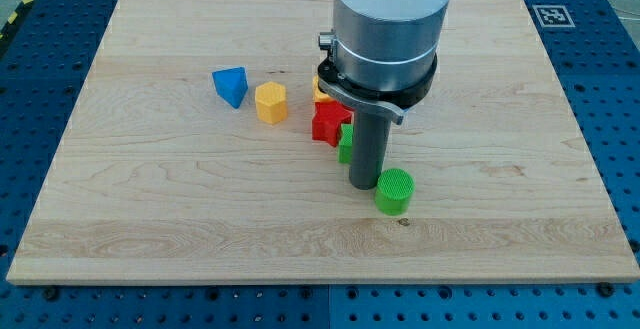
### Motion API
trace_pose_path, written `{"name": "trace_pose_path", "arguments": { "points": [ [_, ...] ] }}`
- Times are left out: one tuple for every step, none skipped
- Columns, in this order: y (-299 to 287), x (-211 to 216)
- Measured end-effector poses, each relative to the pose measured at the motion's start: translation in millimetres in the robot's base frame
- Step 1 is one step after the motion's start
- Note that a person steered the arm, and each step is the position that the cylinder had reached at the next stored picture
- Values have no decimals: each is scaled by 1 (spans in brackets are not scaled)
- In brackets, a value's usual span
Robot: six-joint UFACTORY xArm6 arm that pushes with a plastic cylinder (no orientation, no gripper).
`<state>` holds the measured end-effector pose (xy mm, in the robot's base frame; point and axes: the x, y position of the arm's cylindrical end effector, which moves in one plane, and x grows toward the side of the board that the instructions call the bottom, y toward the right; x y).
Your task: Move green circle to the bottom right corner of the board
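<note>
The green circle (pixel 394 190) is a short green cylinder lying on the wooden board (pixel 150 219), a little right of the view's middle and below it. My tip (pixel 364 185) is the lower end of the dark rod, touching or almost touching the green circle's left side. Another green block (pixel 345 144) peeks out from behind the rod to the left. The arm's grey body hides part of the blocks behind it.
A red block (pixel 328 123) sits left of the rod, with a yellow block (pixel 320 90) partly hidden behind it. A yellow hexagon (pixel 270 102) and a blue block (pixel 231 86) lie further left. A marker tag (pixel 549 15) is at the board's top right.
</note>
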<state>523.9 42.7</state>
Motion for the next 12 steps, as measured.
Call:
{"name": "trace_pose_path", "arguments": {
  "points": [
    [-5,3],
    [-15,12],
    [3,12],
    [24,12],
    [40,15],
    [71,21],
    [76,22],
    [54,37],
    [74,47],
    [111,47],
    [114,45],
    [121,22]
  ]
}}
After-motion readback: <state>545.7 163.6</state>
